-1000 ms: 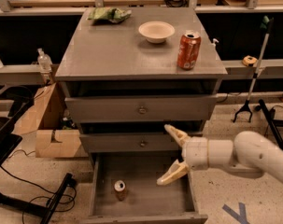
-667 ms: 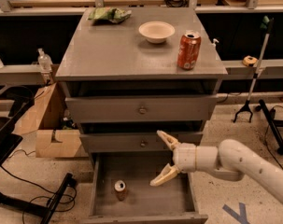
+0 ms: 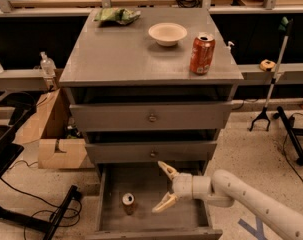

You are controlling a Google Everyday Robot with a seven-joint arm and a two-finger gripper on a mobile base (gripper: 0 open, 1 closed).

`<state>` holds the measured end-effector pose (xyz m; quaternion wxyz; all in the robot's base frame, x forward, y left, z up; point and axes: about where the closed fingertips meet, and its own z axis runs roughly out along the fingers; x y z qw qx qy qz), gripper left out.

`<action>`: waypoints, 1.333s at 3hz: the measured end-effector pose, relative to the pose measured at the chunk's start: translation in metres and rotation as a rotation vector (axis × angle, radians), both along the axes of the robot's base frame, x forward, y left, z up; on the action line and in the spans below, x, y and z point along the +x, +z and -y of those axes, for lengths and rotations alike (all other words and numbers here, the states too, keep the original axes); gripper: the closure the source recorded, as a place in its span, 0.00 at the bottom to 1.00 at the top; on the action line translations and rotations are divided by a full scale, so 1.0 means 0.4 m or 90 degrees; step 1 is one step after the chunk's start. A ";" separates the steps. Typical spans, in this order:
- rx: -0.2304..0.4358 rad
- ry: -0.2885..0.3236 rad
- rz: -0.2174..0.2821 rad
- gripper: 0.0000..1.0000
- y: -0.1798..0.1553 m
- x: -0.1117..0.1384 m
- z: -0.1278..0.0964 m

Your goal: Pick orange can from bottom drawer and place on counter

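The orange can (image 3: 128, 203) stands upright on the floor of the open bottom drawer (image 3: 188, 215), left of middle, silver top showing. My gripper (image 3: 162, 187) is open, its two cream fingers spread wide, and hovers over the drawer just right of the can, apart from it. My white arm reaches in from the lower right. The grey counter (image 3: 126, 54) tops the cabinet above.
On the counter stand a red-orange can (image 3: 202, 53), a white bowl (image 3: 167, 33) and a green bag (image 3: 116, 16). Two shut knobbed drawers sit above the open one. A cardboard box (image 3: 56, 134) and cables lie left; a black stand (image 3: 271, 84) stands right.
My gripper has moved down and a little left, from the drawer's right side towards the can. Its fingers stay spread. The can has not moved.
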<state>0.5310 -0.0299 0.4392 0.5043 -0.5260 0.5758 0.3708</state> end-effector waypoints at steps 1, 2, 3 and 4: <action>-0.003 0.005 -0.067 0.00 -0.146 -0.010 -0.034; -0.002 0.007 -0.074 0.00 -0.162 -0.014 -0.040; 0.020 0.019 -0.078 0.00 -0.217 -0.008 -0.081; 0.062 0.057 -0.072 0.00 -0.335 0.002 -0.157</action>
